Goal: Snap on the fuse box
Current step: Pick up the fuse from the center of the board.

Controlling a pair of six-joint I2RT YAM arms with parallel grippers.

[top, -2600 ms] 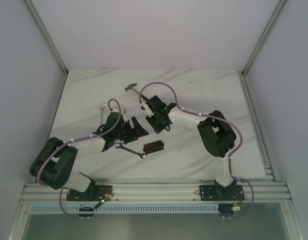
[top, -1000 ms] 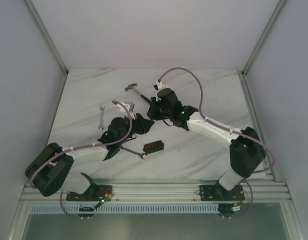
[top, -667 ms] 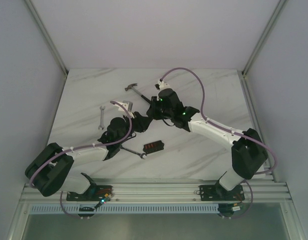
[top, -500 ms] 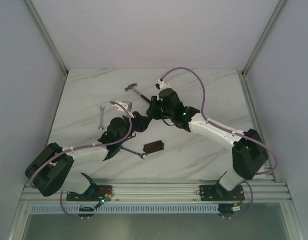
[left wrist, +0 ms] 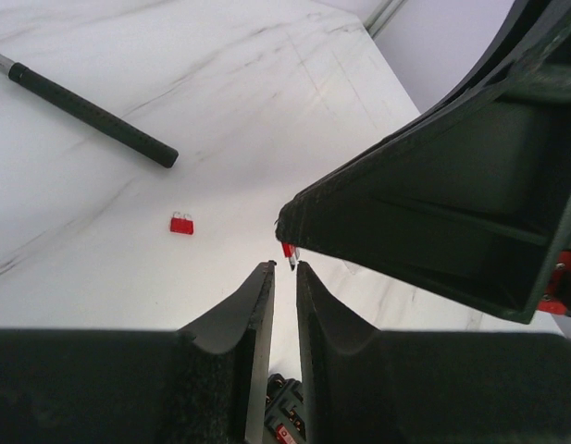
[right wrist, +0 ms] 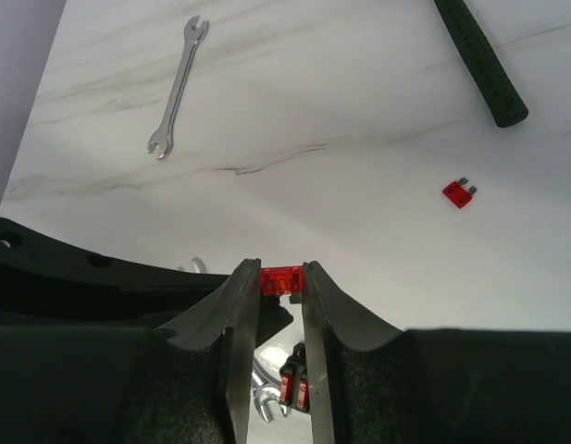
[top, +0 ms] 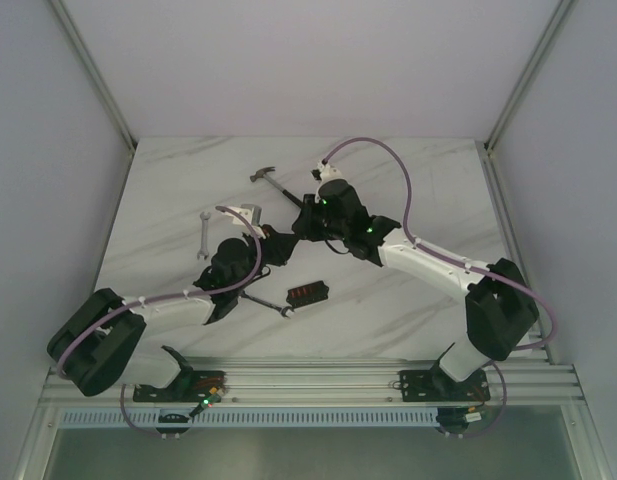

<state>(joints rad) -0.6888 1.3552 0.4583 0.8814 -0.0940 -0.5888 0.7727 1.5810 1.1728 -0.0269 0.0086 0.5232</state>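
The fuse box (top: 308,293), black with red fuses in its top, lies on the table below both grippers. It also shows low between the fingers as the fuse box (left wrist: 283,416) and the fuse box (right wrist: 297,384). My right gripper (right wrist: 280,268) is shut on a small red fuse (right wrist: 281,279), held above the table. My left gripper (left wrist: 285,266) stands open by a narrow gap. Its tips are right under that fuse (left wrist: 289,250), whose prongs just reach them. In the top view the left gripper (top: 286,243) meets the right gripper (top: 300,232) tip to tip.
A hammer (top: 271,180) lies at the back, its handle (right wrist: 479,60) near the right gripper. One wrench (top: 203,233) lies at the left and another wrench (top: 265,301) lies beside the fuse box. A loose red fuse (left wrist: 181,223) rests on the marble, also seen as the loose fuse (right wrist: 459,192).
My left gripper has moved up to the right gripper's tips and its jaws have narrowed. The right gripper has closed on the red fuse and moved up.
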